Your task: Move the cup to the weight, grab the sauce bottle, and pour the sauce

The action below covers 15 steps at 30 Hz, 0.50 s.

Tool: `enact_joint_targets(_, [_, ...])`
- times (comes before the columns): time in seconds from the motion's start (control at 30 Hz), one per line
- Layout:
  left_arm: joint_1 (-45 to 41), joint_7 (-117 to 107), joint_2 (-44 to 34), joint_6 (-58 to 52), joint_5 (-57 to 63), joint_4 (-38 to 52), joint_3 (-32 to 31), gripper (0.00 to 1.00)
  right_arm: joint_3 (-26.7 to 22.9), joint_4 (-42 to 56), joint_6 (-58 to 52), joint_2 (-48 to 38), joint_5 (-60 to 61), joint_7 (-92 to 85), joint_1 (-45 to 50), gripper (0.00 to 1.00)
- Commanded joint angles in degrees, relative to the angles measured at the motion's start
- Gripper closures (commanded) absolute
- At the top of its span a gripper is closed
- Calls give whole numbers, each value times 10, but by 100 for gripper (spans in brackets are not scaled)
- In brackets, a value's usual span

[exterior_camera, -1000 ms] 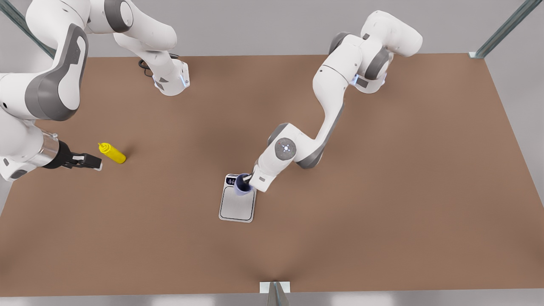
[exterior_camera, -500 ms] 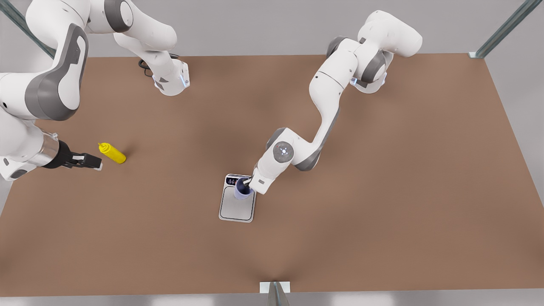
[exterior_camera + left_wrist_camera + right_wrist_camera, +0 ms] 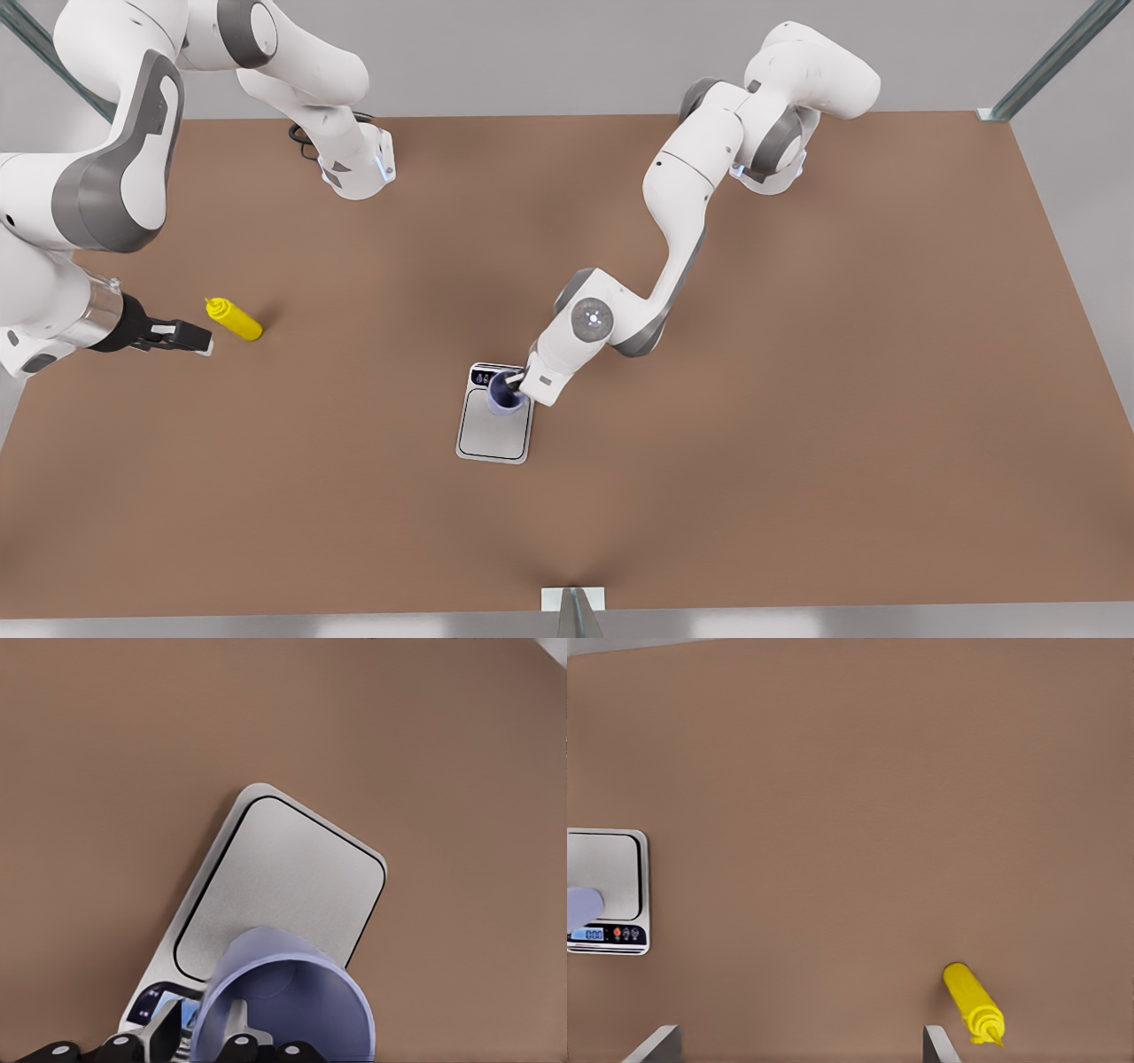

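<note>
**Now: cup on the scale, bottle lying apart**

Plainly, the cup [image 3: 506, 400] is a small lavender tumbler with no handle, its dark hollow facing up. It sits upright on the weight [image 3: 493, 433], at the 12 o'clock end of the grey plate, just beside the dark display strip. The weight is a flat silver rectangle with rounded corners, resting on the brown table [image 3: 797, 399].

The left gripper [image 3: 516, 385] stands partly open astride the cup's rim, one finger [image 3: 237, 1038] inside the wall and the other outside.

Well apart, toward 9 o'clock of the weight in the front view, the sauce bottle [image 3: 234, 319] lies on its side, bright yellow with a pointed nozzle. The right gripper [image 3: 200, 341] waits near it, off its 8 o'clock side, with fingers [image 3: 937, 1044] spread and holding nothing.
</note>
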Motion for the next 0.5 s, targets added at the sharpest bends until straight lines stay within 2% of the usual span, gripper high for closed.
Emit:
enact_joint_targets(0.0, [0,-1,0,0,-7,0,0,4,0,0,0,0,0,0,0,0])
enact_joint_targets(0.03, [0,-2,0,0,-7,0,0,1,0,0,0,0,0,0,0,0])
enact_joint_targets(0.47, [-1,-15,-7,-12,-19,-2,-5,0,0,0,0,0,1,0,0,0])
